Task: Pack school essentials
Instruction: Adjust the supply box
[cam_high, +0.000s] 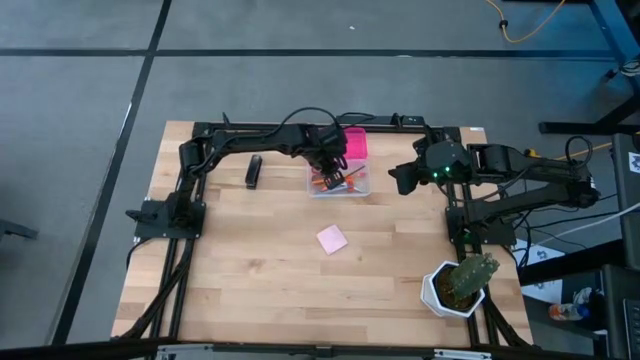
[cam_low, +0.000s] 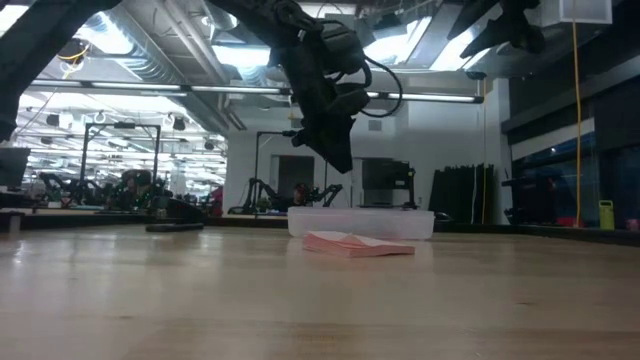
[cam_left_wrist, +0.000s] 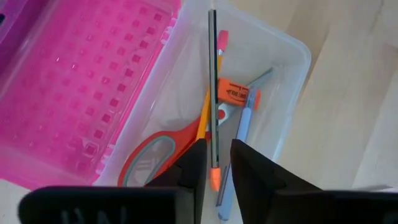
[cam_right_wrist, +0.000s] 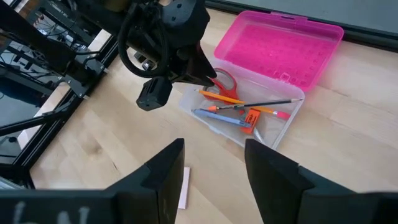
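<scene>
Pink lid, red-handled scissors, pink notepad.

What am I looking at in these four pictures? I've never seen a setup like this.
It is a robot with two dark arms at a wooden table, each ending in a two-finger gripper. One picture looks straight down, one looks level across the tabletop, and two come from cameras on the wrists.

The left gripper is over a clear box with an open pink lid. A slim dark pen lies below its slightly parted fingers, over red-handled scissors, a pencil and other bits already inside.

The right gripper waits open, holding nothing.

Still out on the table: a pink notepad, a small black item, and a potted cactus.
</scene>
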